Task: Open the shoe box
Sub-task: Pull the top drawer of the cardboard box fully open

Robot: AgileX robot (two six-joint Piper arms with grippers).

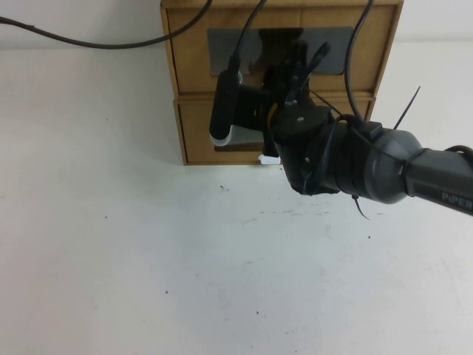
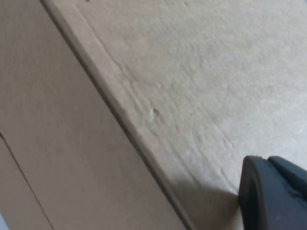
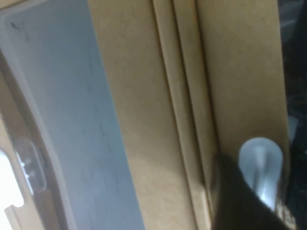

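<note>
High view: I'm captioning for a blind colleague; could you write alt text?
The black right arm reaches from the right across the white table, its right hand at the front of the brown cardboard shoe box, over its grey panel. The left hand is out of this view.

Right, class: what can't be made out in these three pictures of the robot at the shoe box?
High view: where the right hand meets the shoe box, covered by its own wrist and camera.
Left hand: outside the high view; the left wrist view shows only a dark tip near cardboard, cut by the edge.
Right wrist view: the white tab, blurred, partly behind a dark shape.
</note>
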